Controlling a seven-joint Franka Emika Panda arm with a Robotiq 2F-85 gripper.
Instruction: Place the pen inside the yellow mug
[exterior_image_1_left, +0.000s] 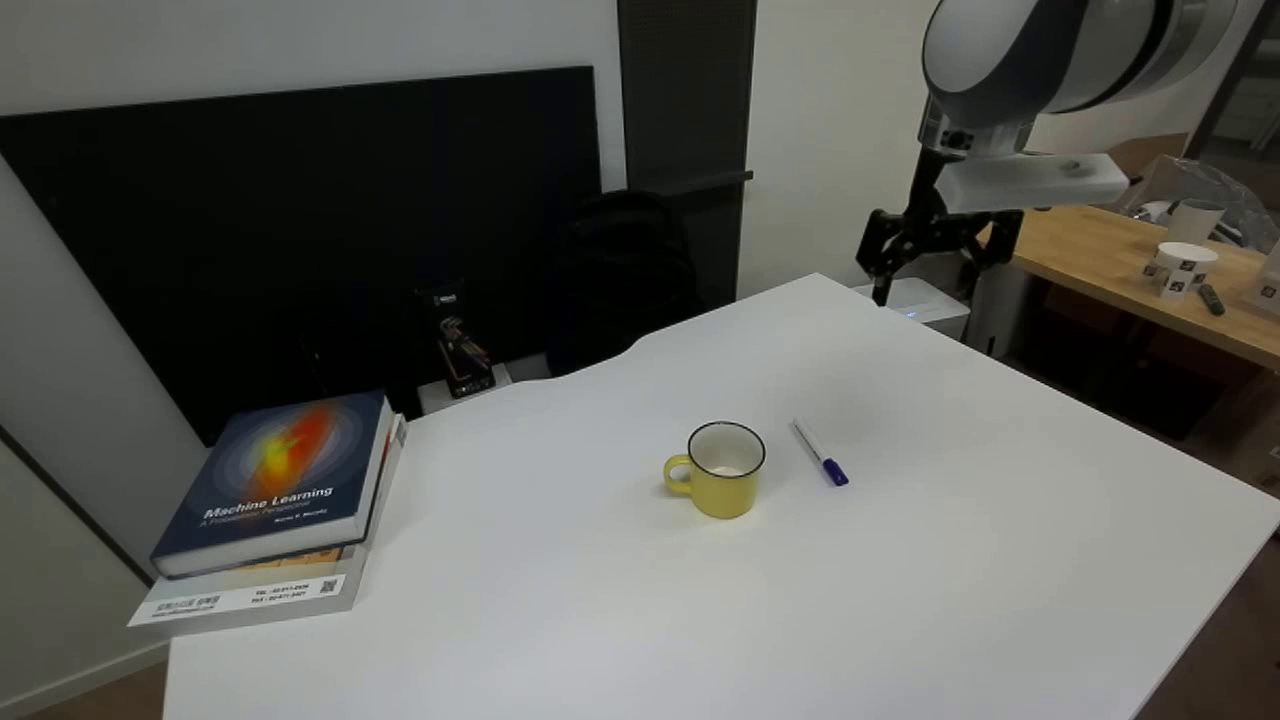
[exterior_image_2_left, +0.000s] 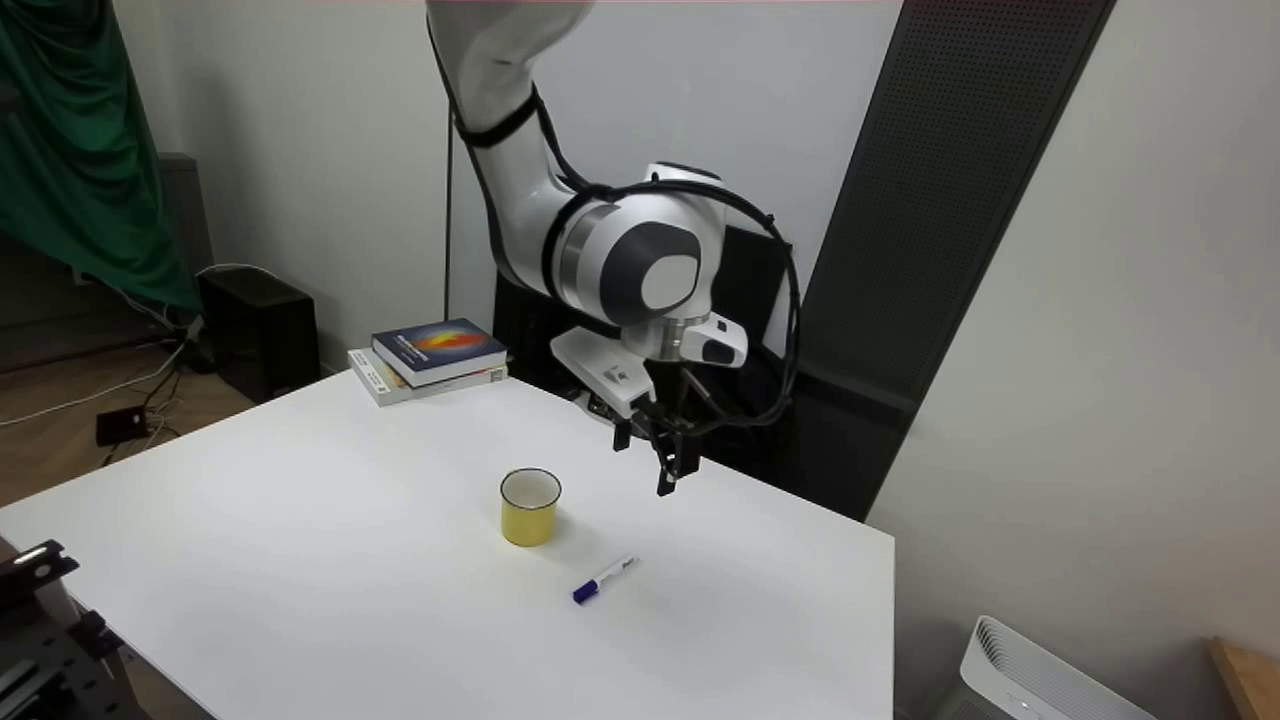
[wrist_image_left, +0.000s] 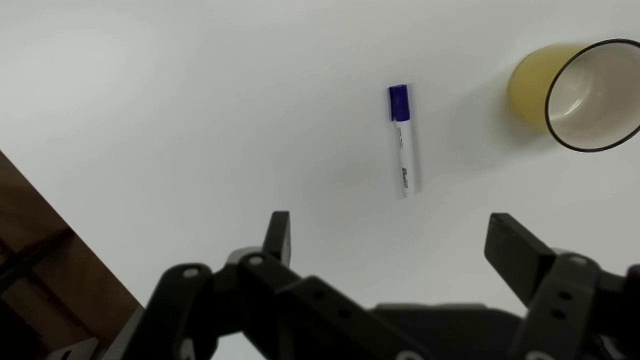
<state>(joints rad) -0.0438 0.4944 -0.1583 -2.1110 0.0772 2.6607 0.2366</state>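
Because the capped marker lies beside the yellow mug, we hold the gripper spread, presumably for marker pickup.

In an exterior view, a round yellow mug with a black rim stood upright on a white tabletop; a slim white pen with a dark blue end lay near it, and a black two-fingered gripper hung well apart from both, fingers spread
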